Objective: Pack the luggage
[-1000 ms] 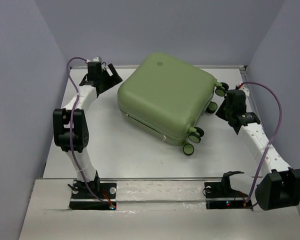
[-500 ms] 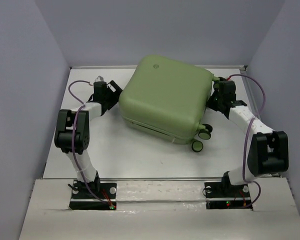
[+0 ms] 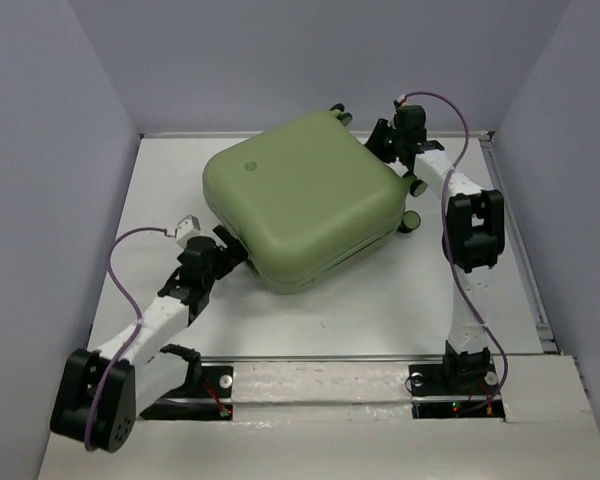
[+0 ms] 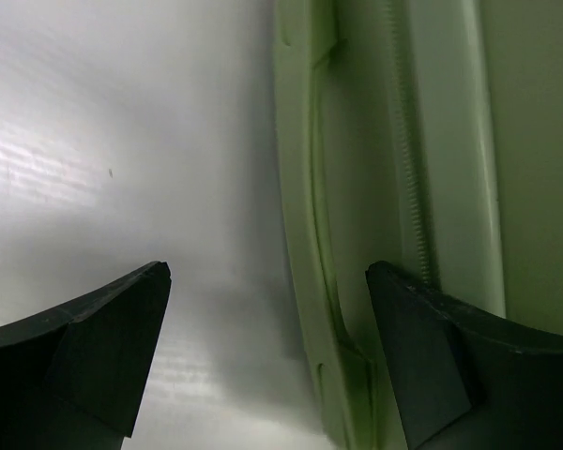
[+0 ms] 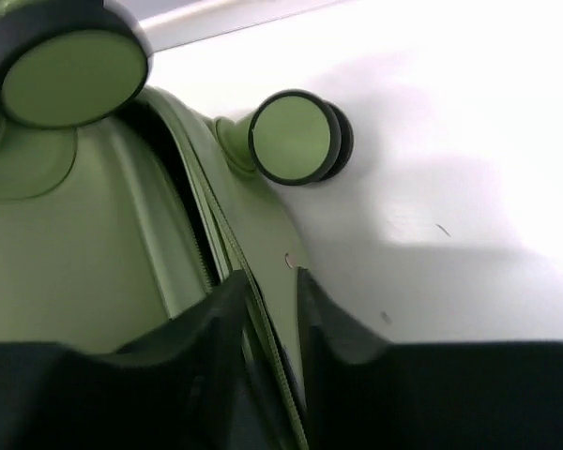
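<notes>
Currently the luggage (image 3: pixel 300 200) lies flat on the counter (image 3: pixel 380 310), upper centre of the overhead frame, with its lid down and its casters (image 5: pixel 296 136) at its upper-right corner.

Your right end effector (image 5: pixel 270 281) sits at that caster corner. Its fingers are nearly together, and the zipper seam (image 5: pixel 202 234) runs into the narrow gap between them. You cannot tell from the wrist view whether they pinch it. A dark slit shows along the seam there, so the shell looks not fully zipped.

Your left end effector (image 4: pixel 265 269) is spread wide at the lower-left corner of the case. It faces the side handle (image 4: pixel 305 187) and holds nothing.

Judged step: closing up the case. The next move calls for a sure hold on the zipper pull, which isn't visible now. Brace the opposite corner with the left arm so the case doesn't roll or swivel under the pull.
</notes>
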